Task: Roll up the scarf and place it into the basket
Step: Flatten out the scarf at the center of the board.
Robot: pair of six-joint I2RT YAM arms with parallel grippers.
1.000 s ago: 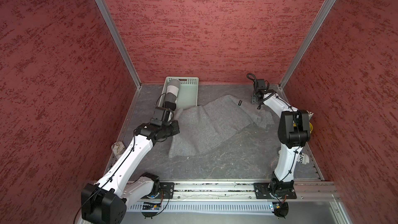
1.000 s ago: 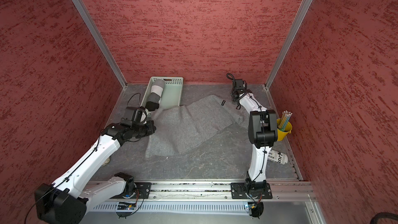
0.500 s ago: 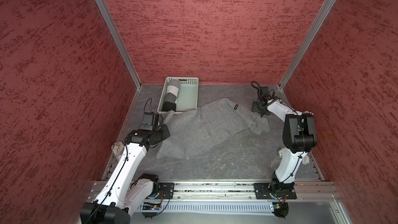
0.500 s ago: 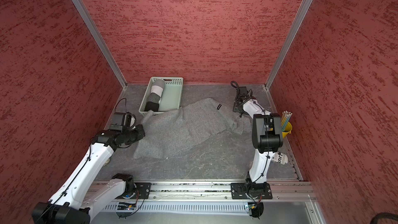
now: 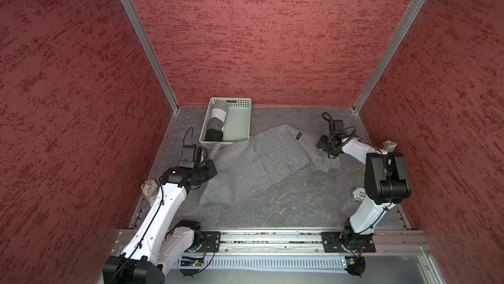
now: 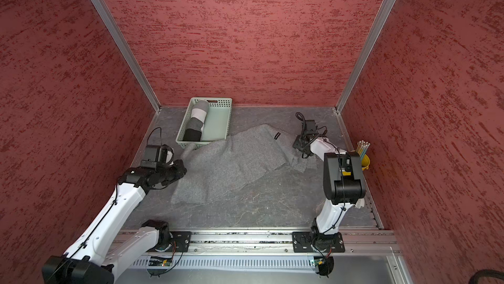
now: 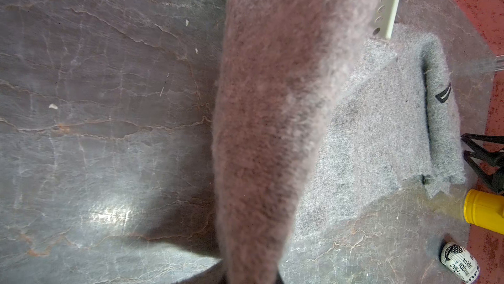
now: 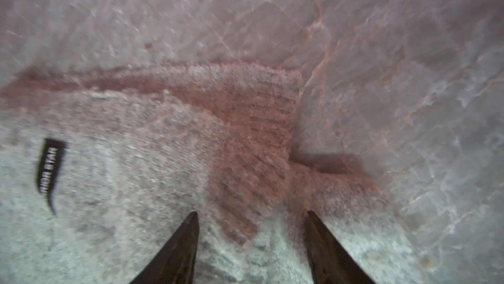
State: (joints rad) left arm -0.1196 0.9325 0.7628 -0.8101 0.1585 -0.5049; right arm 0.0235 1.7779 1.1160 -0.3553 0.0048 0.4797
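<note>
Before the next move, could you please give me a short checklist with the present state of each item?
1. Left gripper shut on the scarf edge: ok.
2. Right gripper open, jaws over a scarf corner: ok.
3. Scarf rolled up: not ok; it lies spread and creased on the table.
4. Basket has free floor beside the striped roll inside: ok.
5. Scarf edge free of the basket's near wall: not ok; it lies against it.

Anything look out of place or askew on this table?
The grey scarf lies unrolled and rumpled, skewed across the table, one edge bunched against the basket, which already holds a rolled striped scarf.
</note>
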